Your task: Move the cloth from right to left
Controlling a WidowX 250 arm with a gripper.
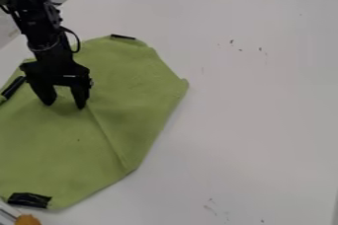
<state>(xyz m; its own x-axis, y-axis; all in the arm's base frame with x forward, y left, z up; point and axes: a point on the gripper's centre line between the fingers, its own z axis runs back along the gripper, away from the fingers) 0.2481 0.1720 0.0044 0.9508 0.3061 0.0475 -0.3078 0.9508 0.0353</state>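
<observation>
Over one green cloth hangs one claw, released, its two fingers apart

And we're looking down at a slant here, one fixed camera set above the counter, facing across the top towards its far edge, and that edge cuts through the upper right corner at a tilt, so the view sits askew to the counter! The arm drops in from the upper left, across from the camera, with the claw left of the middle. It's a fairly close view, too: near enough for the green cloth to take up much of the left side and run past the left border, yet far enough back to take in a broad stretch of white surface, right up to a dark strip beyond the far edge.
</observation>
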